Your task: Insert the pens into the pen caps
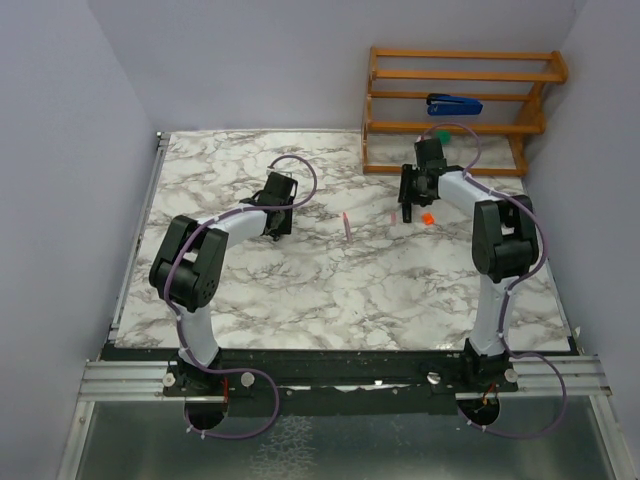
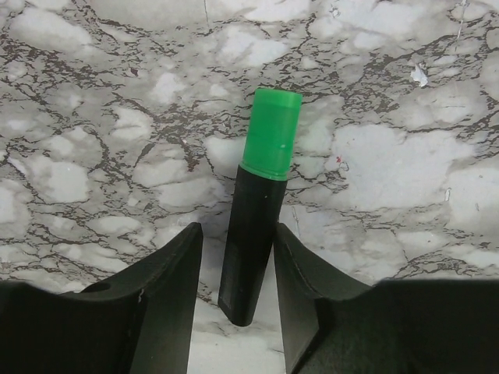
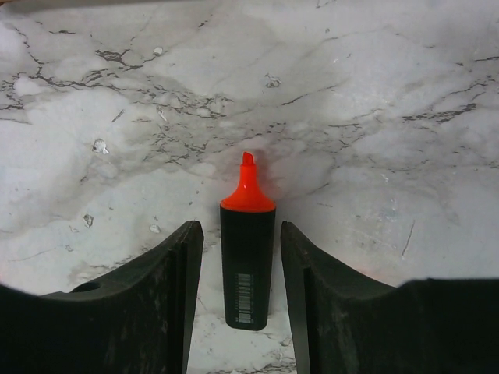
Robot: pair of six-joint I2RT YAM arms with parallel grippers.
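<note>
Top view: pink pen [image 1: 347,228] lies on the marble table [image 1: 300,290] between the arms; orange cap [image 1: 428,218] just beside right gripper [image 1: 409,210].
Left wrist: left gripper [image 2: 238,234] spread around green-ended pen [image 2: 257,210], a gap on one side.
Right wrist: fingers [image 3: 175,269] spread, orange-tipped pen [image 3: 248,257] between them, untouched.

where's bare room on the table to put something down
Bare marble table runs along the near side and at the back left corner. Crowded: the middle strip with the pink pen, orange cap and right end effector, up to the wooden rack.
</note>
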